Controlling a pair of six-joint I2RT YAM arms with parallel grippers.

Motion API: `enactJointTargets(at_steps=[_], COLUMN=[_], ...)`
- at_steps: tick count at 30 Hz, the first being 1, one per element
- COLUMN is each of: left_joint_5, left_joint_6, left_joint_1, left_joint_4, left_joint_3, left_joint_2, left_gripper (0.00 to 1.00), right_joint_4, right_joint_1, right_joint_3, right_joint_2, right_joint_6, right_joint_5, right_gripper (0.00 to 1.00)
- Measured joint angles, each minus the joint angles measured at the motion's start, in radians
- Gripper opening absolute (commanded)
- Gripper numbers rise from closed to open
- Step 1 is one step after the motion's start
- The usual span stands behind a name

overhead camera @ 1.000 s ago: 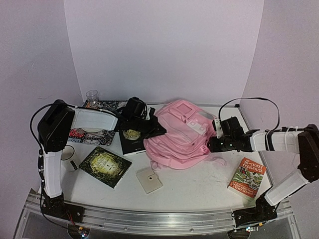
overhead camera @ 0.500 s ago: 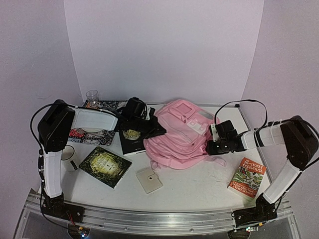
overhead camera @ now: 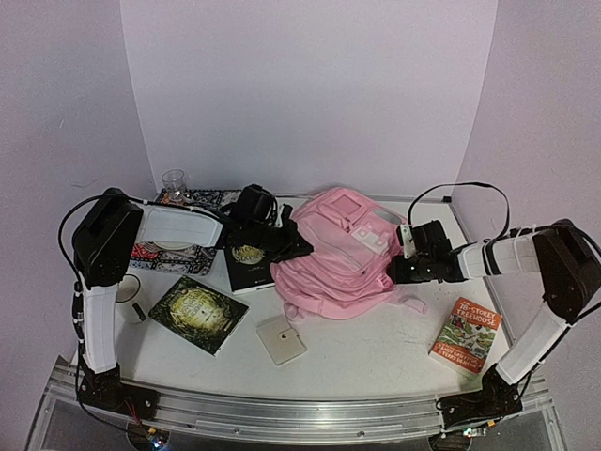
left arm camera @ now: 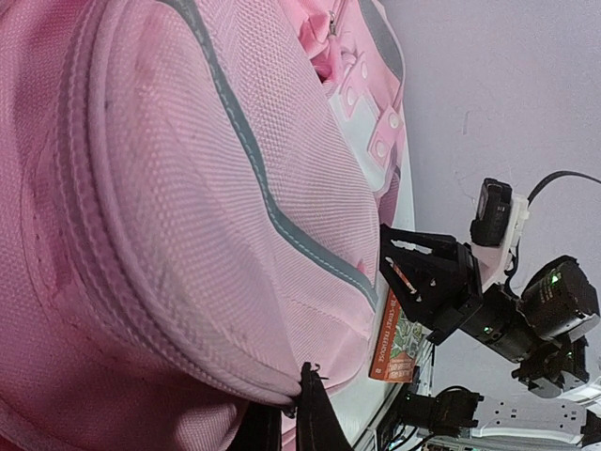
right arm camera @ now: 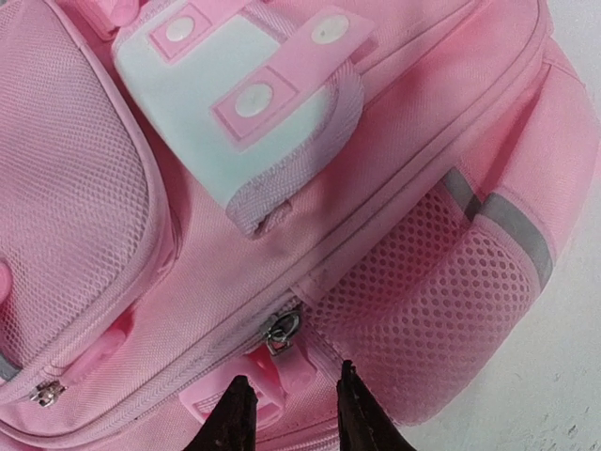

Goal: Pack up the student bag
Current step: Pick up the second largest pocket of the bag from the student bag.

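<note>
Standing by the bench (overhead camera: 376, 348), I see the student bag (overhead camera: 333, 254) lying flat on its back at the middle rear. Its long axis slants from near-left to far-right, and its front pockets face up.

The right hand (right arm camera: 293, 381) is at the bag's right flank, pointing in across that axis. Its fingers are parted and hold nothing. In the right wrist view a metal zip pull (right arm camera: 281, 334) sits just beyond the gap between them, beside the mesh side pocket (right arm camera: 423, 282). That pull lies straight ahead of the fingertips and close, so I judge the right arm much the better placed to open the bag.

The left hand (left arm camera: 300, 406) is against the opposite, left edge. Its fingers are drawn close together at a seam of the bag, but whether fabric is actually pinched I cannot tell.

Compared with a second ago, the right arm has folded: its elbow has come in and up, and the hand has crept slightly leftward toward the bag. The bag and the left arm sit where they were.
</note>
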Motion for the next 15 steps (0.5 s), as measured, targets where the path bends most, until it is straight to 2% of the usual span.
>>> enactJointTargets(at_steps=[10,15], left_joint_5=[0.000,-0.001], left_joint_6=[0.001,0.001], left_joint_1=[0.000,0.000], left_joint_4=[0.000,0.000], left_joint_3=[0.000,-0.001], left_joint_2=[0.000,0.000], left_gripper=[0.03,0.03], right_joint_4=[0.035,0.041], right_joint_1=[-0.024,-0.029], right_joint_3=[0.052,0.083], right_joint_2=[0.116,0.143], right_joint_6=[0.001,-0.005], right_joint_5=[-0.045,-0.056], right_gripper=[0.28,0.14])
